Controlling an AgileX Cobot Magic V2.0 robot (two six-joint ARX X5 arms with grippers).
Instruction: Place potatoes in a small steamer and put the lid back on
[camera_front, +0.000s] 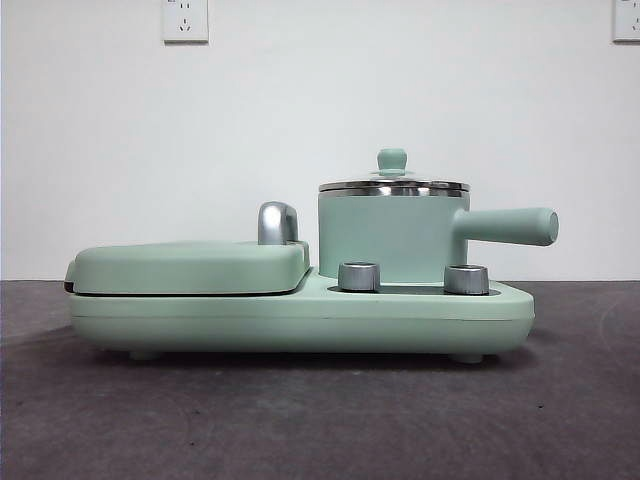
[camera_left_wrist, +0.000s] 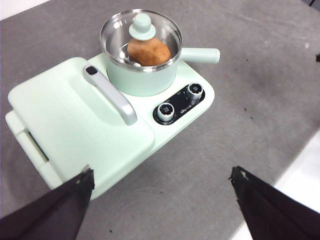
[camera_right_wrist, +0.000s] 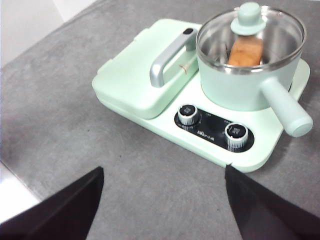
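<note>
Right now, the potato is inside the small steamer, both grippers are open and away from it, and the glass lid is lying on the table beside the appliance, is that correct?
Not quite: the lid is not on the table; it sits on the small steamer, as both wrist views and the front view show. The rest holds: the potato lies inside, and the left gripper and right gripper are open, away from it.

Smooth satin mint-green plastic on the small steamer (camera_right_wrist: 235, 87) and its appliance base (camera_front: 300, 318). Clear glass lid (camera_left_wrist: 140, 31) ringed in shiny steel, topped with a matt green knob. Rough, matt orange-brown skin on the potato (camera_left_wrist: 148, 51). Brushed chrome griddle handle (camera_right_wrist: 170, 62). Dull grey, faintly scuffed bench (camera_front: 320, 420).
</note>
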